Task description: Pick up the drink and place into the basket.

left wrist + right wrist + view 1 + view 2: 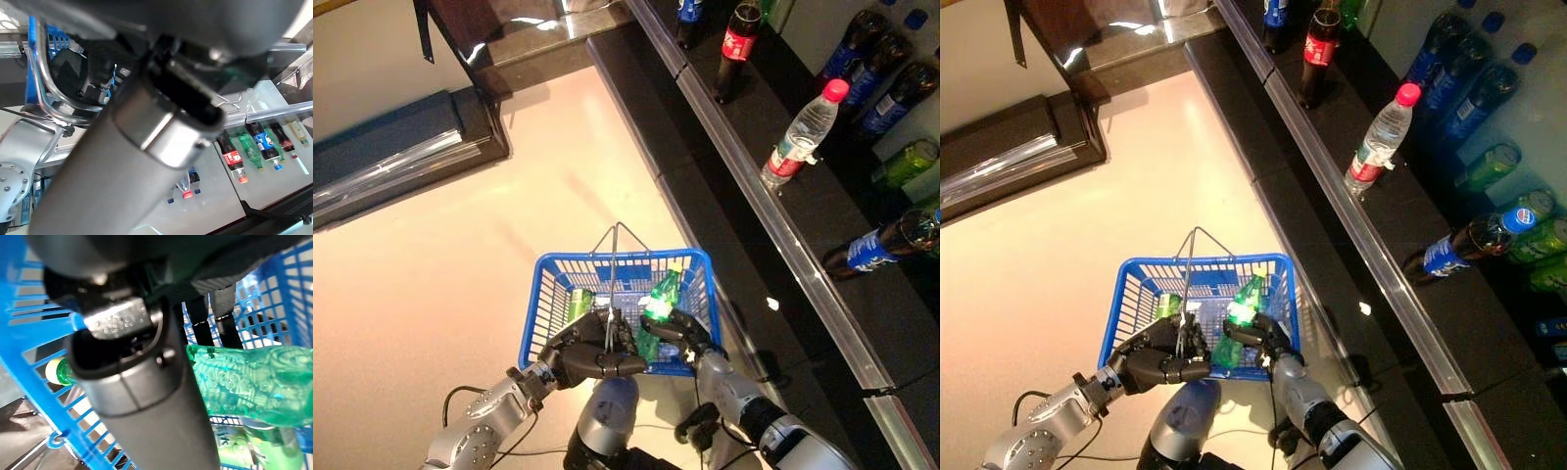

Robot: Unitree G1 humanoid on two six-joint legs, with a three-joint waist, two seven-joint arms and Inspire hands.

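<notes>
Hanging low in the middle of the left eye view, the blue basket (548, 294) sits over the pale floor (431, 255), its thin wire handle (615, 257) standing up above the mesh. The left hand (592, 354) comes in from the lower left and is curled shut on that handle at the basket's near rim. The right hand (683, 335) comes in from the lower right, and its fingers (230, 318) are wrapped round a green bottle (658, 304) — the drink. That bottle is tilted, neck up toward the basket's far right corner, its body inside the rim on the right side of the basket; whether its base touches the mesh bottom cannot be told. In the right wrist view the embossed green plastic shows just past the dark fingers, with blue mesh behind it. A green can (578, 304) lies in the left part of the basket, apart from the bottle.

Along the right side of the frame runs a dark shelf (822, 215) with a metal front rail (744, 176). On it a clear water bottle with a pink cap (803, 132) stands near the rail, a cola bottle with a red label (736, 49) stands toward the top of the frame, and a dark bottle with a blue label (886, 240) stands at the right edge — more bottles crowd the upper right corner.
</notes>
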